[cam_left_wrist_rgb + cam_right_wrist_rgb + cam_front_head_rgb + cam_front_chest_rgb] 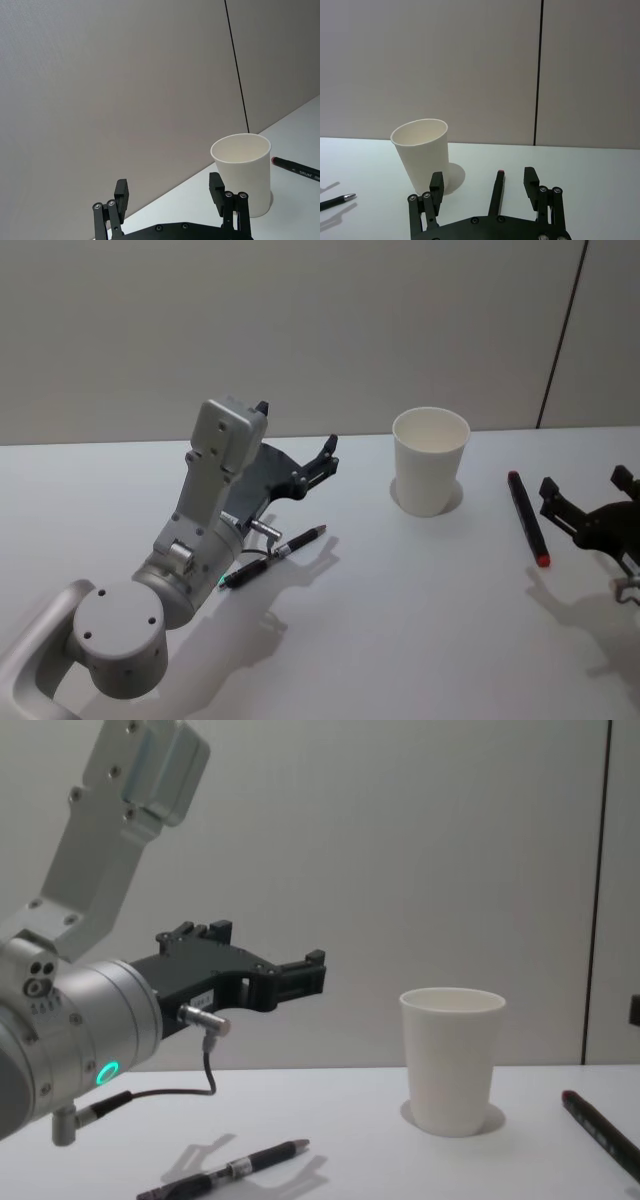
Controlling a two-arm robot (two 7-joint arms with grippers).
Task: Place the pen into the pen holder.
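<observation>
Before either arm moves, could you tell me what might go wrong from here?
The cup is empty, unheld; a pen dropped in aslant may tip it.
The left pen lies flat below the raised, open left gripper; a poor descent could roll it away.
The open right gripper sits by the right pen; both arms converging on the cup might collide.

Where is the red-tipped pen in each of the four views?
Head view: red-tipped pen lies right of the white cup.
Left wrist view: pen on the table beside the cup.
Right wrist view: pen straight ahead, beside the cup.
Chest view: pen lower right, by the cup.
Shared landmark: the cup.
</observation>
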